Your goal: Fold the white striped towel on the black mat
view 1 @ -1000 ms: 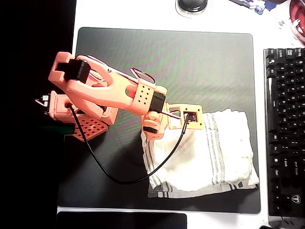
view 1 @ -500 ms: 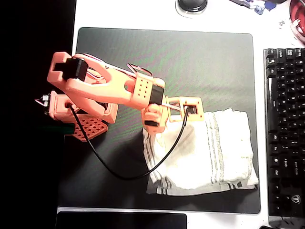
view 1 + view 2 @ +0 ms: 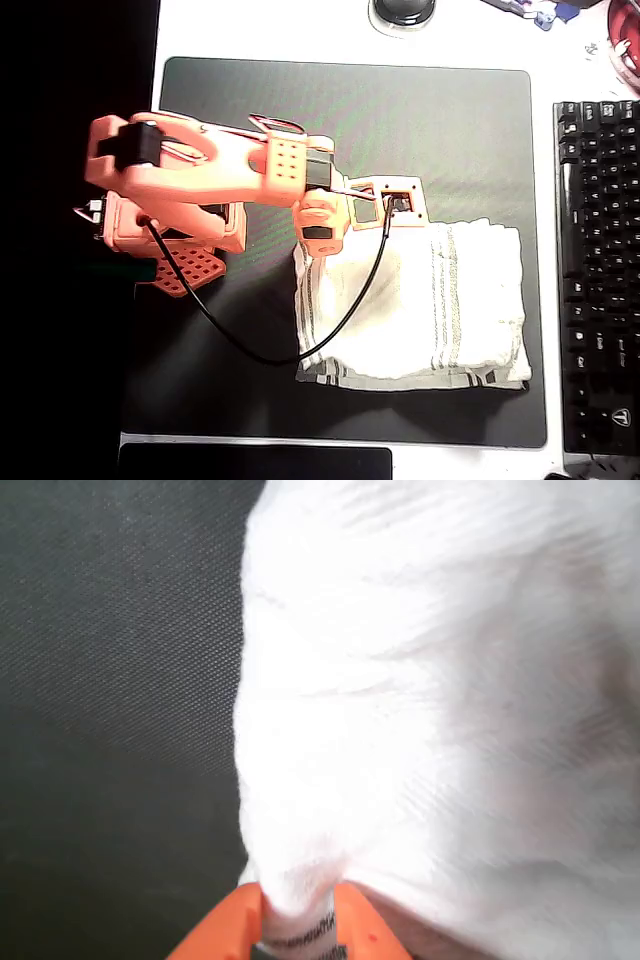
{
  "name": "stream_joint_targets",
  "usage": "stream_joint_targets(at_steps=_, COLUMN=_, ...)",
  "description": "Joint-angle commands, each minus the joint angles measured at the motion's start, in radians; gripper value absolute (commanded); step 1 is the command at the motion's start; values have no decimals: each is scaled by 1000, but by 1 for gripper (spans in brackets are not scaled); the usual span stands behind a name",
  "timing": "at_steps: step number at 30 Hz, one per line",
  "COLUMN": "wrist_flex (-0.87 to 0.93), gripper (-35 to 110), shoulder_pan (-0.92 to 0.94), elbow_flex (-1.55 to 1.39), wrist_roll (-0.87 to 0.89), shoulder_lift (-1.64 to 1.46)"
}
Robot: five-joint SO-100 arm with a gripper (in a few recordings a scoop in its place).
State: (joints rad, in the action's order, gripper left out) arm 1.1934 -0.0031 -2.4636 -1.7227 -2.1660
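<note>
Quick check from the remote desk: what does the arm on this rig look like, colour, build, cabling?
The arm is salmon-orange printed plastic with blocky links, black servo blocks set into its joints, a grid of small holes on one joint plate and a perforated base plate. A thin black cable loops from the base to the square-framed camera mount at the wrist. In the wrist view, the gripper has orange fingers.
</note>
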Motion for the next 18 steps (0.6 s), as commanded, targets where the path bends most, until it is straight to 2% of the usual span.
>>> stream_joint_targets(at_steps=1, wrist_flex=91, gripper=8, shoulder_pan=-12, elbow_flex=26, wrist_roll=-18, shoulder_lift=-210)
stream_joint_targets(at_steps=7, wrist_flex=282, gripper=1, shoulder_pan=-152, elbow_flex=-81, wrist_roll=137, shoulder_lift=-601)
stream_joint_targets(at_steps=9, wrist_flex=276, gripper=0, shoulder_pan=-178, elbow_flex=-167, wrist_roll=183, shoulder_lift=-724)
stream_joint_targets(at_steps=18, wrist_flex=152, gripper=0, shoulder_pan=-86, elbow_flex=-517, wrist_roll=135, shoulder_lift=-1103)
